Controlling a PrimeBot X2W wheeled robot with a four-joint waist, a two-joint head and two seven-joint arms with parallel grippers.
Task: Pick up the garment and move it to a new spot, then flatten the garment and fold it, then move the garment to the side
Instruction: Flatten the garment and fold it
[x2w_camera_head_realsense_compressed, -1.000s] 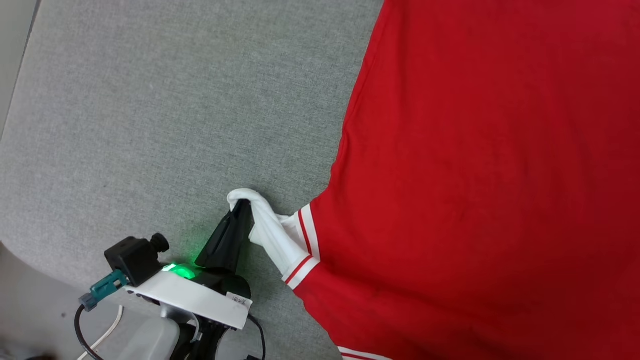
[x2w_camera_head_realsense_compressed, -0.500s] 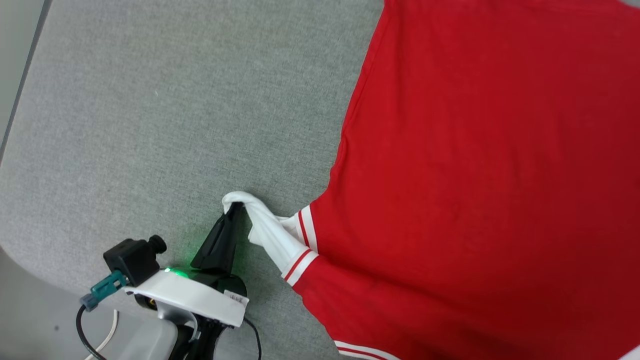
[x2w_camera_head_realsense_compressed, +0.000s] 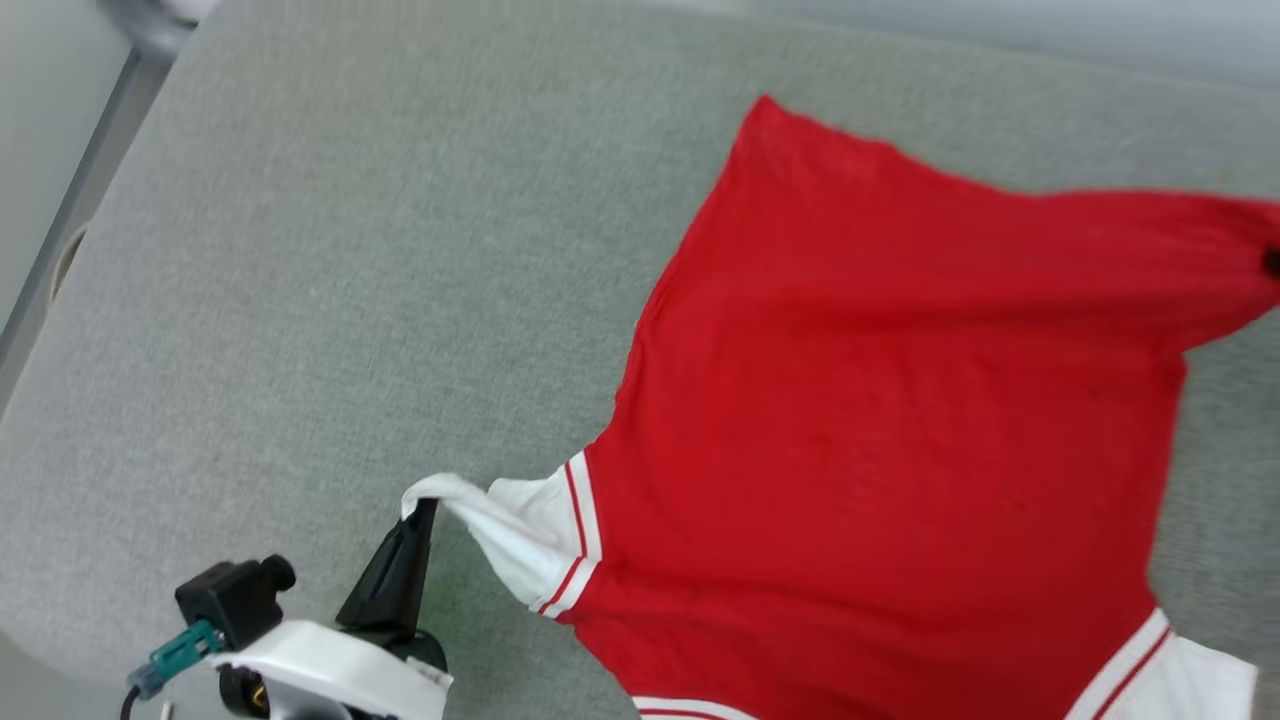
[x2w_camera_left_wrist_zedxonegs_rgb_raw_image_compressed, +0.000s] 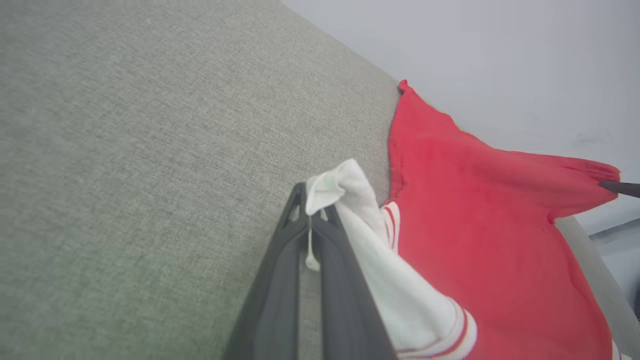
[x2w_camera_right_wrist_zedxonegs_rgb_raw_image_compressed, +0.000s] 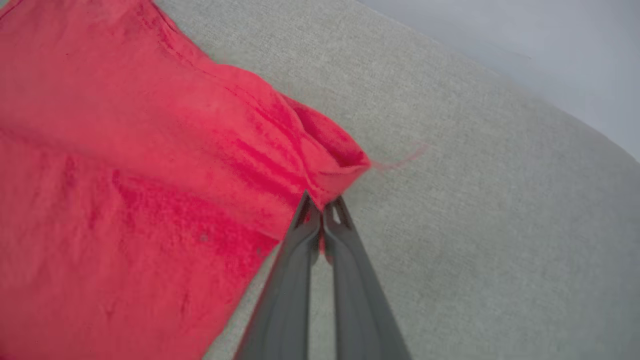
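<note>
My left gripper (x2w_camera_head_realsense_compressed: 424, 508) is closed tight on the tip of the white sleeve (x2w_camera_head_realsense_compressed: 520, 540) of the jersey (x2w_camera_head_realsense_compressed: 880, 430). The jersey lies on the grey pad (x2w_camera_head_realsense_compressed: 330, 300), to the right of the middle, with a plain red side up. Its far right corner is pulled out to a point. My right gripper (x2w_camera_right_wrist_zedxonegs_rgb_raw_image_compressed: 322, 206) is pinched closed on that red corner.

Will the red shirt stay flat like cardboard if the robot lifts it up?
Probably not. The jersey looks floppy: its white sleeve bunches to a peak where pinched. It would likely sag between grips, as its red corner stretches into folds.
</note>
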